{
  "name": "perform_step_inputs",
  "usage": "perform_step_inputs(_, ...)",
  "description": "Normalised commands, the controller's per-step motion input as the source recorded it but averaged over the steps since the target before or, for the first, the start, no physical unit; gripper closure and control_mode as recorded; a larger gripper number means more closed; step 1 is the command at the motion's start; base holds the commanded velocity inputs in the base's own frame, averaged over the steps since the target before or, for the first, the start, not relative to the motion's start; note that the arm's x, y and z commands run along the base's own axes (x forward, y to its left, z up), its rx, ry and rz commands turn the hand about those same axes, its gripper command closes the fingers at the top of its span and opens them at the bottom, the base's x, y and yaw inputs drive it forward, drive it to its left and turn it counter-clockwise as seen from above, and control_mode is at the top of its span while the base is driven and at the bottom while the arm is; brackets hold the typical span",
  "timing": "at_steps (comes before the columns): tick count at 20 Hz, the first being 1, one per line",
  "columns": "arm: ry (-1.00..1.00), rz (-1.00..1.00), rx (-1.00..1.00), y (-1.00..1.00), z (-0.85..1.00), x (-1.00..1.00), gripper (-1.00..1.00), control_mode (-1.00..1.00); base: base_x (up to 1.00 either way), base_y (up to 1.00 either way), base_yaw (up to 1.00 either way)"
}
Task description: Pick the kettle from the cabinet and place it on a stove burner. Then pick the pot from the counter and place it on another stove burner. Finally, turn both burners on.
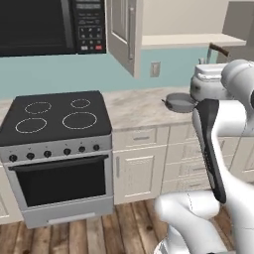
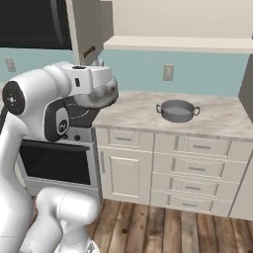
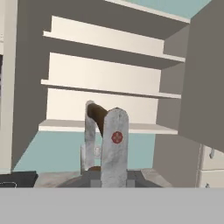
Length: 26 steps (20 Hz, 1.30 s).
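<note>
Clearly the first step is in hand: carrying the kettle to the stove. At the left of the left base view the black cooktop (image 1: 55,116) lies bare, its four stove burners (image 1: 79,120) drawn as white circles. Further right, the pot (image 1: 180,102) waits on the counter (image 1: 136,106), and at the right edge the kettle (image 1: 208,84) hangs partly hidden behind the white arm, off the open cabinet (image 1: 193,39) shelf above. In the right base view the kettle (image 2: 98,95) sits at the upper left of centre, under the hand and over the seam between stove and counter (image 2: 148,116), with the pot (image 2: 177,110) to its right.

The hand view shows the gripper (image 3: 103,131) with its jaws pinched narrow on the pale metal upright of the kettle's handle, the dark grip free above the fingers (image 3: 115,144).

Next, I judge, the arm must swing left over a burner and lower. The kettle hangs upright, long axis vertical; I cannot tell where its spout points.
</note>
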Motion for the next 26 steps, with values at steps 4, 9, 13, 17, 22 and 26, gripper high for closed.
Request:
perform_step_inputs(4,0.00,0.00,0.00,0.00,0.00,0.00,1.00,1.00,-0.33,0.69,-0.04)
perform_step_inputs(9,0.00,0.00,0.00,0.00,0.00,0.00,1.00,1.00,-0.17,0.77,-0.06)
perform_step_inputs(13,0.00,0.00,0.00,0.00,0.00,0.00,1.00,1.00,-0.07,0.75,-0.07)
perform_step_inputs(17,0.00,0.00,0.00,0.00,0.00,0.00,1.00,1.00,-0.03,0.70,-0.08)
perform_step_inputs(22,0.00,0.00,0.00,0.00,0.00,0.00,1.00,1.00,0.06,0.69,-0.08)
perform_step_inputs(26,0.00,0.00,0.00,0.00,0.00,0.00,1.00,1.00,0.57,0.57,-0.11)
